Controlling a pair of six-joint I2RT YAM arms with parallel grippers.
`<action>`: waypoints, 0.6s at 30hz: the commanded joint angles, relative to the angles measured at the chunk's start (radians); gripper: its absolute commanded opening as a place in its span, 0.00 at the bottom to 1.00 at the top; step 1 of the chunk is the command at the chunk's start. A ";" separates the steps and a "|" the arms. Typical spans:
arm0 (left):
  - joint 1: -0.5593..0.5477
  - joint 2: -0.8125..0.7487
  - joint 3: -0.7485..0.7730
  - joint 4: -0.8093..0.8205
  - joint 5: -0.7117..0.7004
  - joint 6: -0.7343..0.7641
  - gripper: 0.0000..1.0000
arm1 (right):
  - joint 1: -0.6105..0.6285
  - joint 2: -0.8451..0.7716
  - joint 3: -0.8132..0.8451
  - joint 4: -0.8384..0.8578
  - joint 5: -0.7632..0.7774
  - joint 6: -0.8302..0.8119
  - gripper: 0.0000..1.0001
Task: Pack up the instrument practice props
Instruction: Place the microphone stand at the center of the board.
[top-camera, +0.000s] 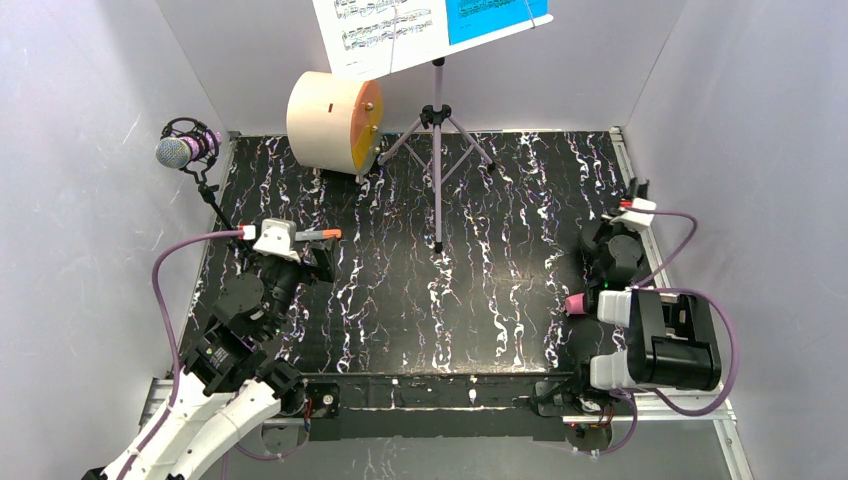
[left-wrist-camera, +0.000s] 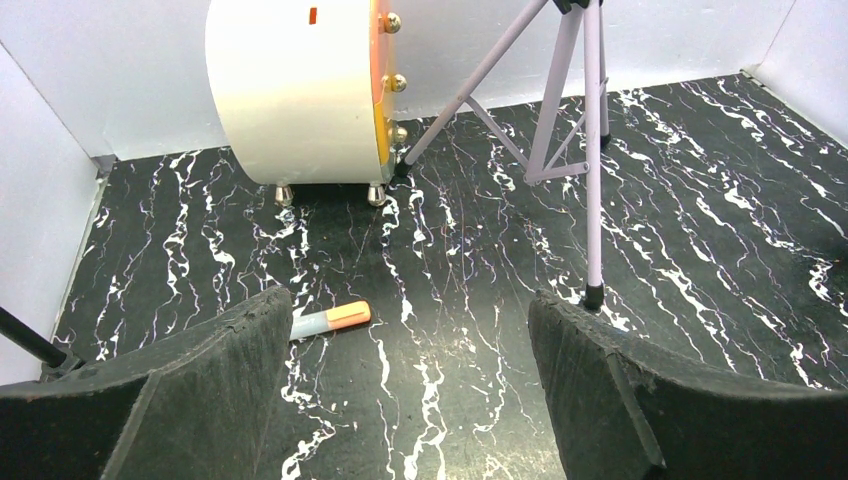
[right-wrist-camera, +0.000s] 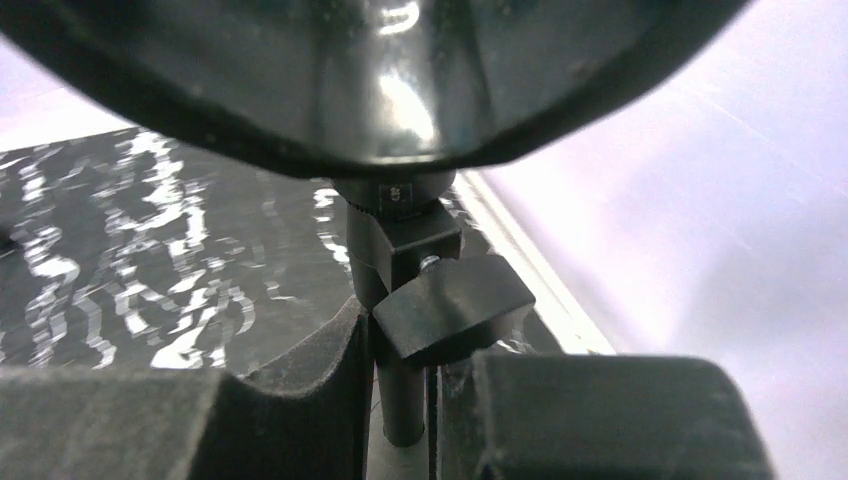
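Top external view shows a black desk (top-camera: 480, 300) with white squiggles and white walls around it. At the back stands the lilac music rack (top-camera: 437, 150) on its three thin legs. A white sheet-music page (top-camera: 375, 30) and a blue page (top-camera: 495, 15) sit side by side on top of it. Just to the left of the legs stands a cream drum (top-camera: 330, 120) with an orange face.

At the far left, the purple microphone (top-camera: 178, 152) with its silver head sits up high on a thin black tripod (top-camera: 215, 205), right by the wall.

Left wrist view shows the left pincer (left-wrist-camera: 408, 305) wide open with nothing in it. It hangs high over the desk. A small orange marker (left-wrist-camera: 332, 319) lies flat on the desk, and one end is hidden behind the left finger. The drum and the lilac legs are well beyond it.

Right wrist view shows the right pincer (right-wrist-camera: 405, 350) closed on the post of the second black tripod (right-wrist-camera: 400, 235). The post stands up between the two fingers, and a black knob (right-wrist-camera: 450, 310) sticks out from it. A big dark round thing (right-wrist-camera: 380, 70) fills the top of this view, too close to tell what it is.

From above, the end of the pink microphone (top-camera: 577, 303) peeks out beside the right arm, near the right edge of the desk.
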 joint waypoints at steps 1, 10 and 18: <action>0.008 -0.016 -0.008 0.026 0.006 0.001 0.86 | -0.081 0.039 0.030 0.235 0.119 0.087 0.01; 0.008 -0.012 -0.009 0.028 0.020 0.001 0.86 | -0.147 0.245 0.055 0.363 0.163 0.094 0.01; 0.007 -0.032 -0.013 0.034 0.025 0.004 0.86 | -0.150 0.340 0.012 0.422 0.154 0.097 0.31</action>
